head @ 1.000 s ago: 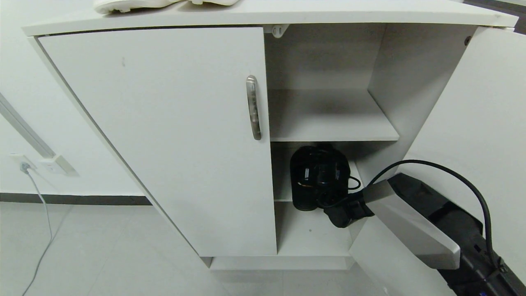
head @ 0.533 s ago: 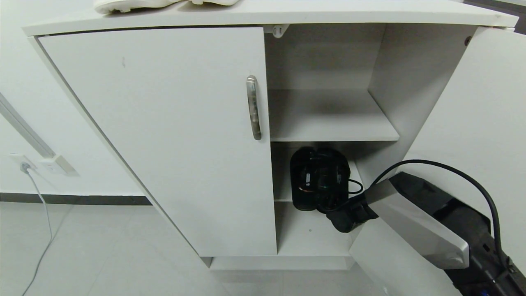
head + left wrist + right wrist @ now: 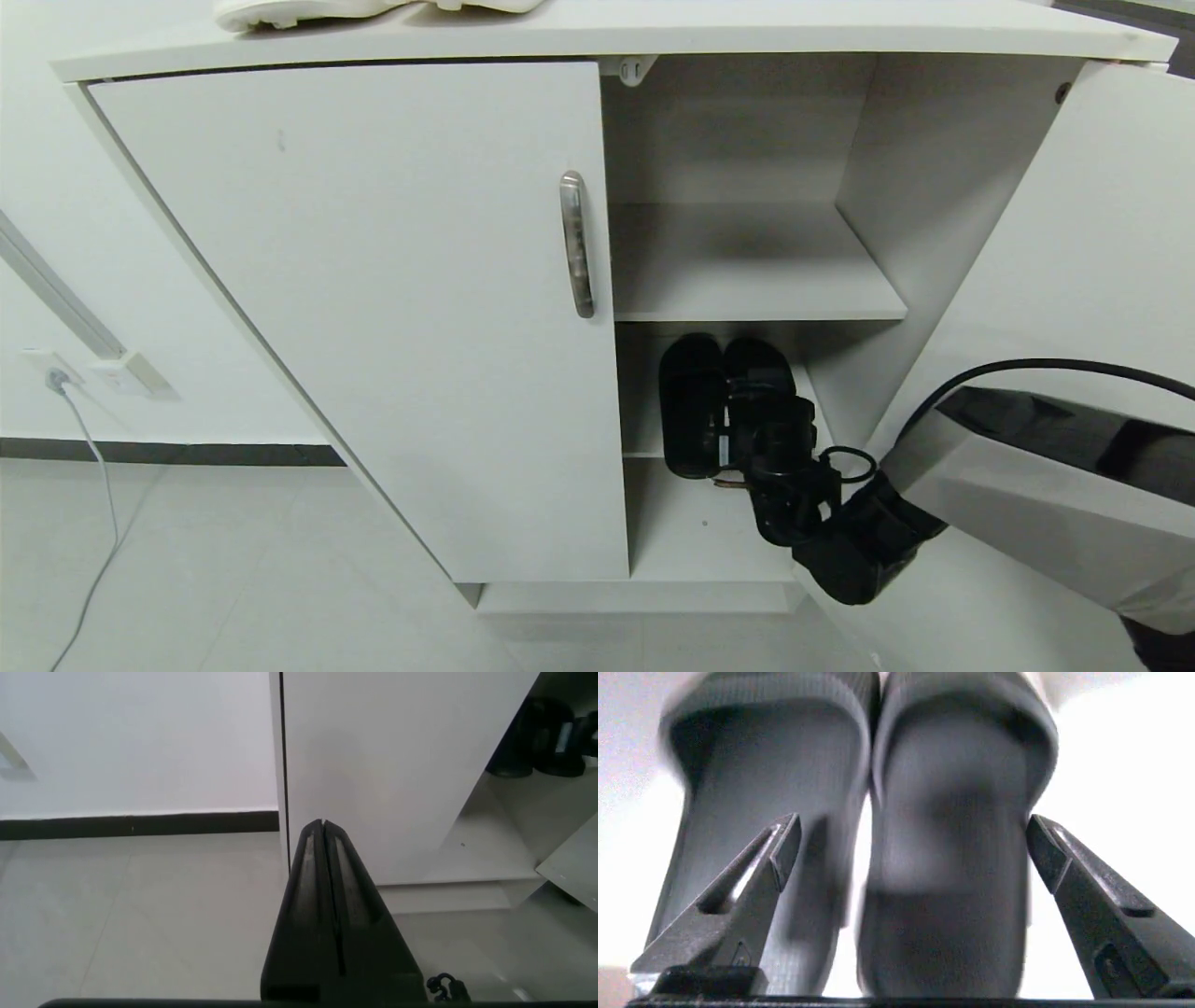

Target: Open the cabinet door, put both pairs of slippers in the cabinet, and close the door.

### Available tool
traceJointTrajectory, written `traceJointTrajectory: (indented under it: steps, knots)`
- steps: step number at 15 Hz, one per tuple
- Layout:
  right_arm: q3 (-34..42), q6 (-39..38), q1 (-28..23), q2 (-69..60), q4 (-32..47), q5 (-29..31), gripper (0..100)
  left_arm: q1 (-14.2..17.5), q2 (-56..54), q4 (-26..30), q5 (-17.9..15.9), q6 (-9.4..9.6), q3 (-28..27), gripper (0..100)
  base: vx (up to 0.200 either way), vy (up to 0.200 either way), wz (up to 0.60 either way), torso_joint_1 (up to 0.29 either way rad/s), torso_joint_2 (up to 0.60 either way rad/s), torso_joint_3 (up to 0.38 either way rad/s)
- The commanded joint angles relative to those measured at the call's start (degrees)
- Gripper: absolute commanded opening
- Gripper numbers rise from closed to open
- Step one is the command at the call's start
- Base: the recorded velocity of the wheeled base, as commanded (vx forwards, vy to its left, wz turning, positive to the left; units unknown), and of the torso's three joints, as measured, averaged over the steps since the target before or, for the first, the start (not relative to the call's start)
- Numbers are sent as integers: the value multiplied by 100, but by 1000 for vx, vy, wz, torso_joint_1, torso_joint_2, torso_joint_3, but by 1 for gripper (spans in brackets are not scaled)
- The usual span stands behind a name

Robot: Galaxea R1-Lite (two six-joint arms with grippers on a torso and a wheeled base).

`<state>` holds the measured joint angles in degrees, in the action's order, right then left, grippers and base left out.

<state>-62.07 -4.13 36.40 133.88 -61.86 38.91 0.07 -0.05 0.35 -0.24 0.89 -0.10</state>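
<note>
Seeing the door (image 3: 1074, 215) open and the black slippers (image 3: 695, 401) shelved just ahead of our right gripper (image 3: 913, 831), jaws spread, we judge the white slippers (image 3: 280, 11) and closing remain.

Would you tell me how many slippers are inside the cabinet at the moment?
2. The left black slipper and right black slipper sit side by side on the lower shelf; the closed left door could hide more.

my way in is the cabinet's (image 3: 653, 28) right half, its right door (image 3: 1074, 233) standing wide — the shut left door (image 3: 355, 308) blocks the rest. black slippers (image 3: 695, 401) fill the middle compartment; there is room above the top shelf (image 3: 747, 271).
</note>
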Motion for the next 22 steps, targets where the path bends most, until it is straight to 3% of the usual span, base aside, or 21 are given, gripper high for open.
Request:
traceJointTrajectory:
  steps: [1,5,10,19,22]
  knots:
    - [960,-44,236,-731,-327,2,100,1,5,0,-2,-1,1,0,0,0,0,0,0,0]
    - [1857,-413,473,-1232,-371,2,100,1,5,0,-11,-10,1,0,0,0,0,0,0,0]
    - [1892,-439,517,-1285,-354,20,100,1,5,0,-11,-19,1,0,0,0,0,0,0,0]
    - [1954,-448,623,-1250,-362,20,100,1,5,0,-11,-45,1,0,-200,0,0,1,4,3]
    - [1954,-439,623,-1215,-371,29,100,1,5,0,-11,-36,1,0,0,0,0,0,0,0]
